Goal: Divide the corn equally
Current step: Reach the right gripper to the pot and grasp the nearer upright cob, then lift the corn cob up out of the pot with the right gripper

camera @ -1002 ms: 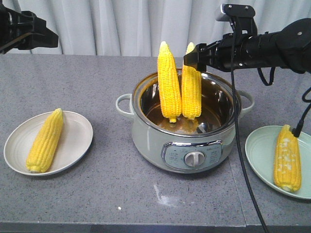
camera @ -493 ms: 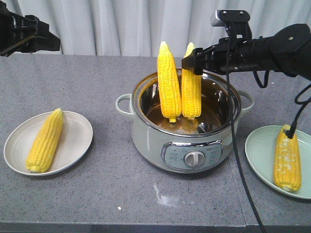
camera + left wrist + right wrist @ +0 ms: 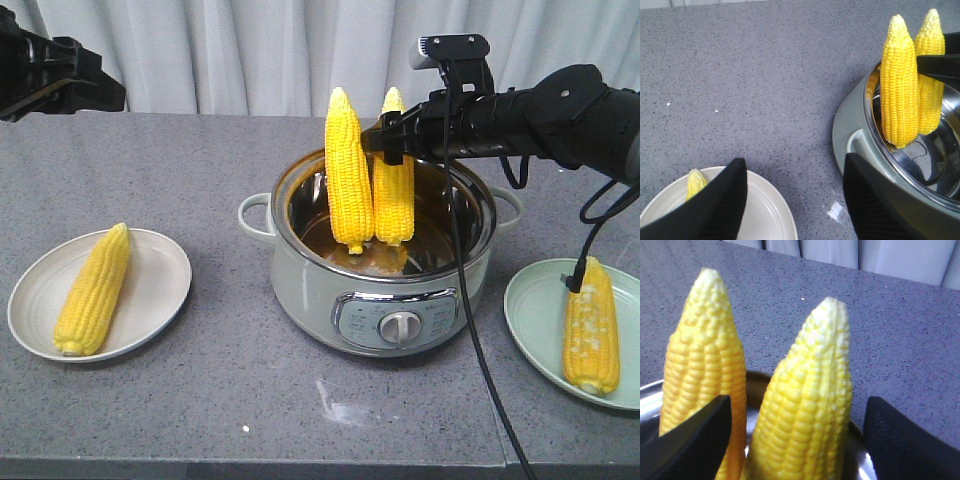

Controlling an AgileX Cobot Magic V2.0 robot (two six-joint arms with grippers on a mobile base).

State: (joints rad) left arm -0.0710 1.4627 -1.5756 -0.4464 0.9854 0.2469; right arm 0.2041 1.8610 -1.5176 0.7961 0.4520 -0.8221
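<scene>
We see a matte black left arm [image 3: 50, 75] and a thick, rounded black right arm [image 3: 560, 105] with a silver-grey camera block [image 3: 455, 45] on top and a thin black cable [image 3: 472, 345] trailing from it, while the left gripper [image 3: 795, 165] and right gripper [image 3: 797, 405] have broad black wedge-shaped fingers [image 3: 715, 210].

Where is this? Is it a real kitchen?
Probably a pretend kitchen set up for testing: an electric cooking pot holding corn cobs and plates sit on a grey counter, but a plain white curtain hangs behind.
</scene>
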